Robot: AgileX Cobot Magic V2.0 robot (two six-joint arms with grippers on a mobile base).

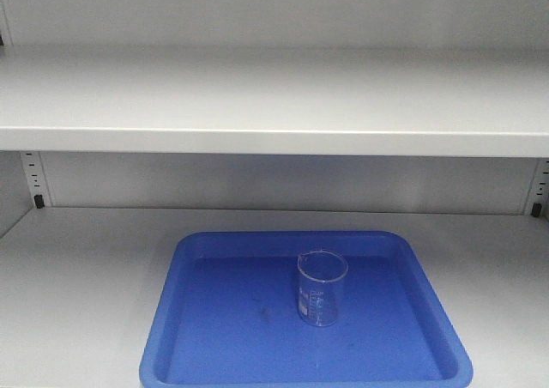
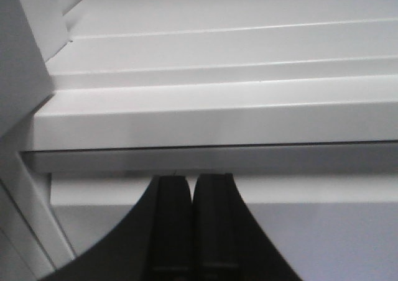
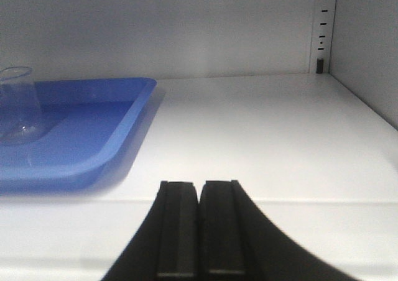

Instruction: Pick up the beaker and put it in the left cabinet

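Observation:
The beaker (image 1: 322,287), a small clear glass cylinder with white scale marks, stands upright in a blue tray (image 1: 214,336) on the lower shelf of the light grey cabinet (image 1: 274,105). It also shows at the left edge of the right wrist view (image 3: 18,104), standing in the tray (image 3: 93,138). My right gripper (image 3: 199,184) is shut and empty, low at the shelf's front edge, to the right of the tray. My left gripper (image 2: 191,178) is shut and empty, facing the front lips of grey shelves (image 2: 217,122). Neither gripper shows in the front view.
A slotted upright strip (image 3: 322,26) runs up the cabinet's back right corner, with the side wall (image 3: 367,45) beside it. Slotted strips also stand at both back corners in the front view (image 1: 33,178). An upper shelf (image 1: 274,139) overhangs the tray.

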